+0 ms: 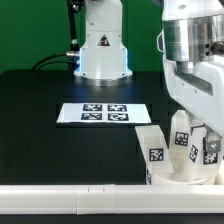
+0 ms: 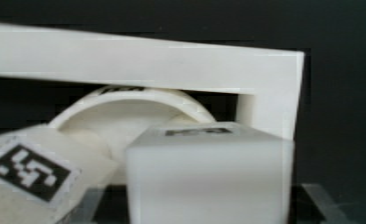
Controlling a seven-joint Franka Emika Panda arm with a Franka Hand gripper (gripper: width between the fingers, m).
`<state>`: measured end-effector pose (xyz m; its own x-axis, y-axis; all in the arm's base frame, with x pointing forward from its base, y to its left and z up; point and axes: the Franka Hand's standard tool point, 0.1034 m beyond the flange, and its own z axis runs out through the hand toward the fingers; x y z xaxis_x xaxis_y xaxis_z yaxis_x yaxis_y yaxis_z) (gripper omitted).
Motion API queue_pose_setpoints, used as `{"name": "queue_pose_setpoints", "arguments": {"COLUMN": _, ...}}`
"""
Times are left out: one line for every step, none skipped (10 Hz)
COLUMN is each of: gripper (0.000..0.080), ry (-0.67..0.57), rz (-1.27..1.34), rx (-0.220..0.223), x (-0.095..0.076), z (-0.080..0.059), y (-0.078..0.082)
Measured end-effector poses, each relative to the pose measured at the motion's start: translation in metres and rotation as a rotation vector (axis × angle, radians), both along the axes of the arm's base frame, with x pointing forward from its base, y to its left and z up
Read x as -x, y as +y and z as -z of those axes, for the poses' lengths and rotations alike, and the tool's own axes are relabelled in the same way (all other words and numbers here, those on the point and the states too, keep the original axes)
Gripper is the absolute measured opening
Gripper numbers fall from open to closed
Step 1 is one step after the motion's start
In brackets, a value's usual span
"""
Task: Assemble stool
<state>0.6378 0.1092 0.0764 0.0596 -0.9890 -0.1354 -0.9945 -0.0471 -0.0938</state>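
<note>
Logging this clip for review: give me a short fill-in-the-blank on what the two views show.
1. The marker board carries ____ black tags.
2. The table surface is ____ in colour.
3. In the exterior view, the gripper hangs over the stool near the view's ____ edge.
4. The long rail at the table's front is ____ in colour.

Missing words: four; black; right; white
</note>
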Motion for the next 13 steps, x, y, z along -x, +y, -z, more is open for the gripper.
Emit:
{"name": "queue_pose_setpoints", "arguments": {"gripper": 0.0334, "ry": 0.005, "rz": 0.037, "rx": -0.004, "x": 0.0, "z": 0.0, "y": 0.0}}
{"name": "queue_pose_setpoints", "arguments": {"gripper": 0.0334, "ry": 0.023, "rz": 0.175, "rx": -0.02, "x": -0.001, "z": -0.001, "y": 0.002}}
{"name": "queue_pose_setpoints", "arguments": {"gripper": 0.0334, "ry": 0.047, "rz": 0.381, "rx": -0.044, "x": -0.001, "z": -0.002, "y": 0.005}}
{"name": "queue_pose_setpoints", "arguments": {"gripper": 0.0334, "ry": 0.057, "rz": 0.551, "rx": -0.057, "x": -0.002, "z": -0.002, "y": 0.009}}
{"name": "queue_pose_setpoints", "arguments": {"gripper": 0.0334, "ry": 0.042, "rz": 0.584, "rx": -0.079, "x": -0.002, "z": 0.0, "y": 0.011}}
{"name": "queue_pose_setpoints", "arguments": {"gripper": 0.0334, "ry": 0.038, "rz": 0.593, "rx": -0.088, "x": -0.001, "z": 0.001, "y": 0.01}}
{"name": "queue_pose_setpoints", "arguments": {"gripper": 0.0341, "ry": 0.04, "rz": 0.588, "rx": -0.09, "x": 0.0, "z": 0.002, "y": 0.012}}
{"name": "queue_pose_setpoints", "arguments": {"gripper": 0.0341, "ry": 0.039, "rz": 0.577, "rx": -0.091, "x": 0.0, "z": 0.002, "y": 0.013}}
{"name": "queue_pose_setpoints", "arguments": {"gripper": 0.0562, "ry": 0.035, "rz": 0.553, "rx": -0.088, "x": 0.0, "z": 0.002, "y": 0.013}}
{"name": "queue_pose_setpoints", "arguments": {"gripper": 0.0562, "ry": 0.039, "rz": 0.464, "rx": -0.075, "x": 0.002, "z": 0.002, "y": 0.013}}
{"name": "queue_pose_setpoints", "arguments": {"gripper": 0.0632, "ry": 0.05, "rz": 0.341, "rx": -0.075, "x": 0.005, "z": -0.003, "y": 0.016}}
{"name": "queue_pose_setpoints", "arguments": {"gripper": 0.0644, "ry": 0.018, "rz": 0.201, "rx": -0.072, "x": 0.002, "z": -0.012, "y": 0.015}}
{"name": "queue_pose_setpoints", "arguments": {"gripper": 0.0644, "ry": -0.003, "rz": 0.044, "rx": -0.066, "x": 0.002, "z": -0.019, "y": 0.016}}
